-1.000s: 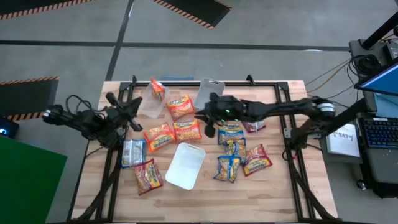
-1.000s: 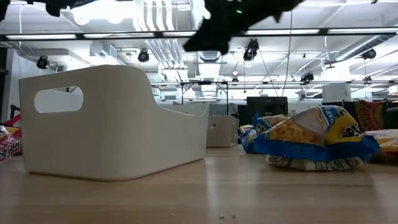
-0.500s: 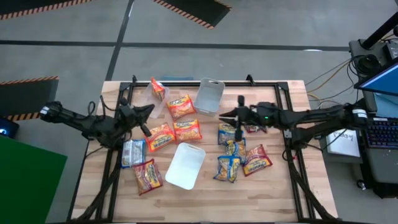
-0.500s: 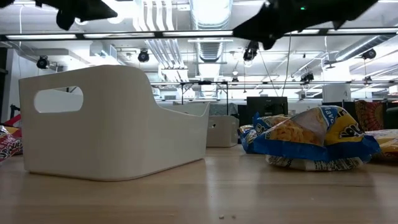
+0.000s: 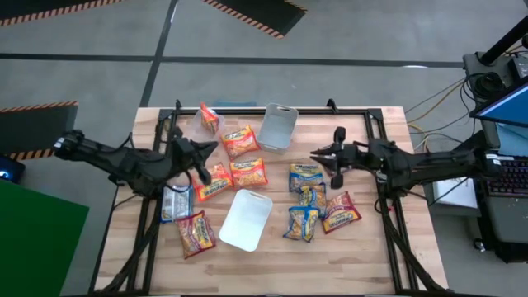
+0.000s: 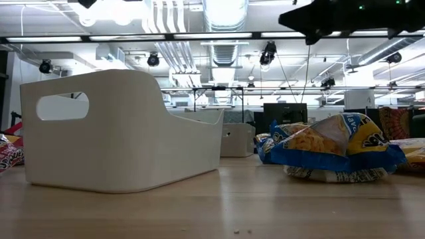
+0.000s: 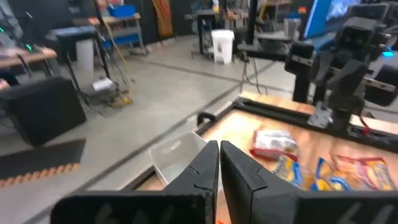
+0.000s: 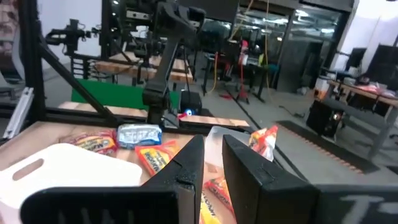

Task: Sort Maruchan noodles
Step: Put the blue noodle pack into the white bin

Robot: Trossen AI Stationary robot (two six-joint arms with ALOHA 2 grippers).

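Observation:
The Maruchan noodles lie spread over the wooden table. Orange packets (image 5: 239, 140) (image 5: 247, 172) lie left of the middle, and blue-and-yellow ones (image 5: 305, 176) (image 5: 301, 223) right of it. A dark red packet (image 5: 195, 233) lies near the front left, and a red one (image 5: 209, 118) stands in a clear tray (image 5: 198, 136). My left gripper (image 5: 203, 158) (image 7: 219, 149) hovers shut above the orange packet (image 5: 213, 181), holding nothing. My right gripper (image 5: 317, 153) (image 8: 213, 146) hangs in the air beyond the blue-and-yellow packets, a narrow gap between its fingers and nothing in it.
A white tray (image 5: 245, 219) (image 6: 119, 133) sits at the front middle. A grey tray (image 5: 277, 126) sits at the far middle. A silver-blue packet (image 5: 176, 202) lies at the left. A black frame (image 5: 375, 124) runs round the table's edges.
My right gripper has drawn back from the table's middle toward the right edge, holding nothing. My left gripper has gone a little toward the table's middle, keeping its height and tipping closer to level. No packet has moved.

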